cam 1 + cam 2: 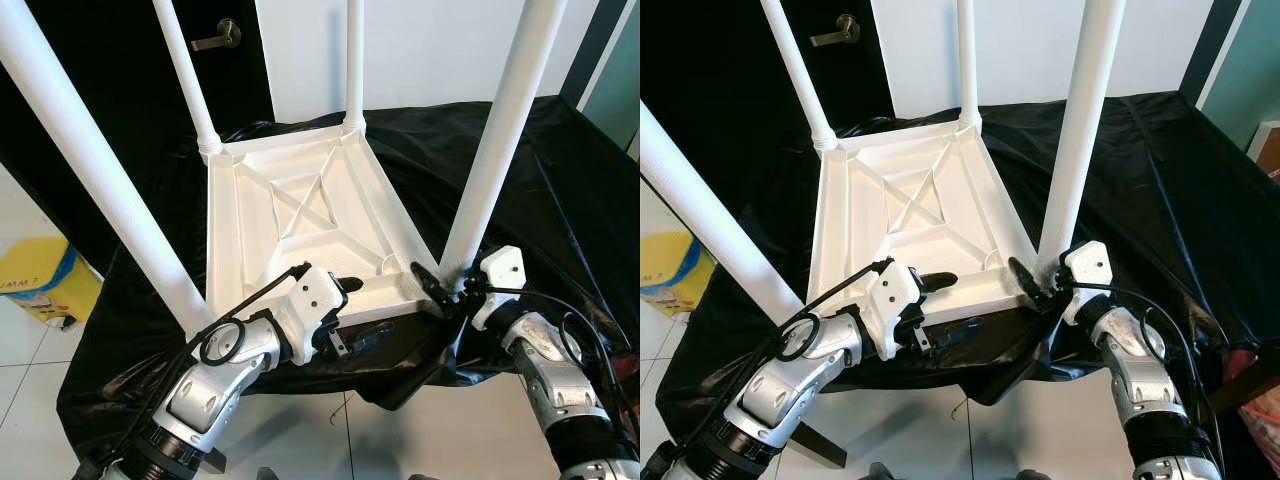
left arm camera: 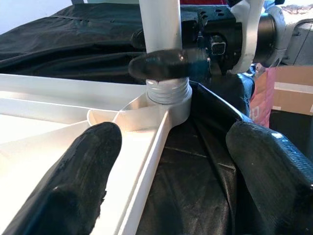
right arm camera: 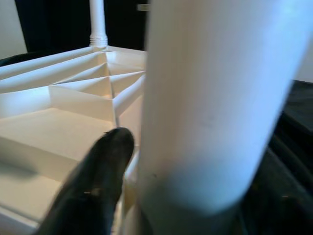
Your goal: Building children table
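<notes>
A white children's table (image 1: 250, 240) lies upside down on a black cloth (image 1: 560, 170), with its legs pointing up. My left gripper (image 1: 355, 312) is open at the table's near edge. One finger (image 2: 83, 171) lies over the ribbed underside and the other (image 2: 274, 166) over the cloth, with the rim between them. My right gripper (image 1: 445, 285) is open around the base of the near-right leg (image 1: 500, 140), just above its threaded socket (image 2: 168, 90). One of its fingers (image 3: 98, 181) stands clear of the leg (image 3: 210, 98); the other is hidden behind it.
The near-left leg (image 1: 90, 160) rises steeply close to my left arm. A yellow box (image 1: 40, 280) stands on the tiled floor at the left. A dark door with a handle (image 1: 218, 38) is behind. A cardboard box (image 2: 293, 93) sits to the right.
</notes>
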You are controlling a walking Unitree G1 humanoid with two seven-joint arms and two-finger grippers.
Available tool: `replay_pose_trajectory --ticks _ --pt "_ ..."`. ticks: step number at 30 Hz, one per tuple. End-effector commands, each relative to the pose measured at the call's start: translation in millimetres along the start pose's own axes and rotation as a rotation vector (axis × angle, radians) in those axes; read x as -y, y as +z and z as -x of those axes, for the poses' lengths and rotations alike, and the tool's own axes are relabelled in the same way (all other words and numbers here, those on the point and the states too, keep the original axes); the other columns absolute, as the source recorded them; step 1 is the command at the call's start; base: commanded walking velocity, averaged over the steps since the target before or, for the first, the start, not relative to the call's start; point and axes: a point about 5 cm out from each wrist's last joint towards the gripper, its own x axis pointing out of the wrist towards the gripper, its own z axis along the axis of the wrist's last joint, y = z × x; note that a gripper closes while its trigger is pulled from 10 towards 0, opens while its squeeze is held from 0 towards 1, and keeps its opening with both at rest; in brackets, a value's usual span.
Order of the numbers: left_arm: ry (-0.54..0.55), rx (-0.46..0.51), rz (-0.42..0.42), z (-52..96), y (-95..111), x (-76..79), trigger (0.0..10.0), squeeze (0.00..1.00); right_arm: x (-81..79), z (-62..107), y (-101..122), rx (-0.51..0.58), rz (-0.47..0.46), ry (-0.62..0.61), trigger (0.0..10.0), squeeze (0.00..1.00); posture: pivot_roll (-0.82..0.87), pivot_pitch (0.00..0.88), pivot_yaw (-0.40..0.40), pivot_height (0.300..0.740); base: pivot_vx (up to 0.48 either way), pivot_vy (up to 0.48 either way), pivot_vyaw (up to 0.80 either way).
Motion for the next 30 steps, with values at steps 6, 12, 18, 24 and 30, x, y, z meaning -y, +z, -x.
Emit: replay_pose_trajectory --ticks 6,12,18,24,30 --pt "-0.074 -0.022 -0.015 -0.3 -5.3 4.0 10.0 0.0 -1.9 2.5 -1.8 -0.007 -0.017 -0.029 0.0 0.0 -0.13 0.0 0.048 0.74 0.0 0.0 0.0" --pt "-0.068 -0.027 -0.014 -0.6 -6.4 3.6 10.0 0.0 -2.0 2.0 -2.1 -0.013 -0.016 -0.044 0.0 0.0 -0.13 0.0 0.047 0.74 0.0 0.0 0.0" --pt "0.018 -0.039 -0.005 -1.6 -8.3 -6.3 10.0 0.0 -7.6 0.0 -4.6 -0.039 -0.037 -0.234 10.0 0.0 -0.12 0.0 0.042 0.74 0.0 0.0 0.0" --pt "0.099 -0.042 0.017 -3.2 -9.5 -13.4 10.0 0.0 -23.9 -2.7 -10.3 -0.086 -0.101 -0.532 10.0 0.0 -0.11 0.0 0.044 0.74 0.0 0.0 0.0" --pt "0.138 -0.027 -0.008 -3.3 -7.7 -18.1 10.0 0.0 -40.0 -6.1 -11.5 -0.1 -0.142 -0.672 10.0 0.0 -0.1 0.0 0.046 0.74 0.0 0.0 0.0"
